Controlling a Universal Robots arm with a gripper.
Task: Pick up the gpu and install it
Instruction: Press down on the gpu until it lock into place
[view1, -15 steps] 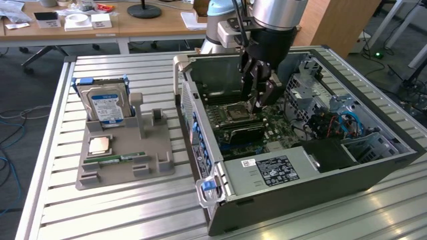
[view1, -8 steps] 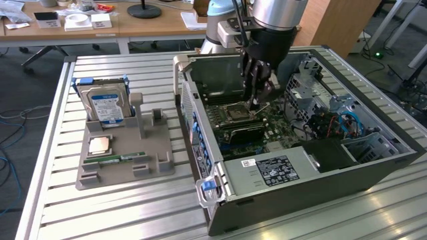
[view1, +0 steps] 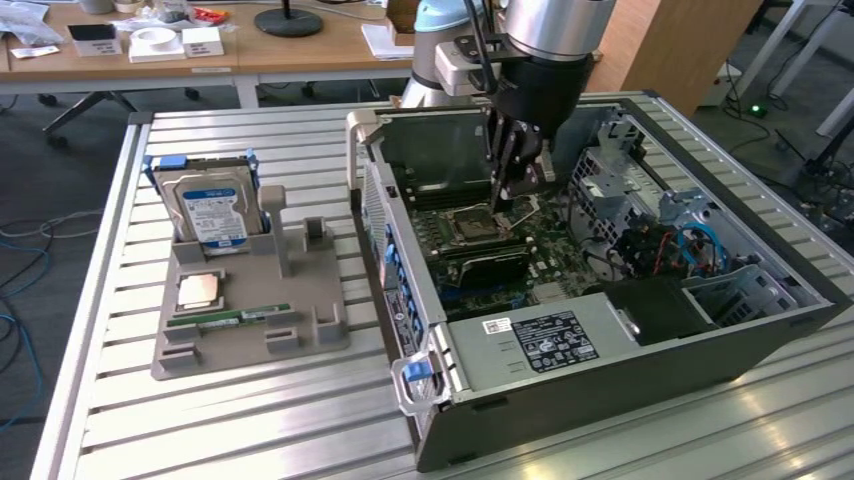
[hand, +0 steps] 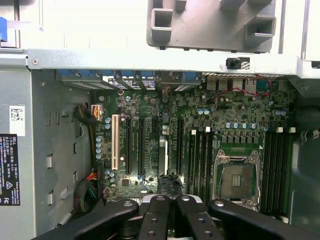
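My gripper (view1: 511, 205) reaches down into the open computer case (view1: 747, 330), over the motherboard (hand: 235, 125) beside the CPU socket (view1: 470, 226). Its black fingers (hand: 157, 215) are close to each other. In the wrist view a thin dark card, the gpu (hand: 169, 184), stands on edge in an expansion slot just beneath the fingertips. I cannot tell whether the fingertips touch its top edge. Most of the card is hidden, since I see it edge-on.
On the slatted table (view1: 267, 420) left of the case in the exterior view stands a grey parts holder (view1: 254, 330). It carries a silver hard drive (view1: 214, 212), a CPU (view1: 200, 290) and a green memory stick (view1: 247, 315). The case walls close in around the arm.
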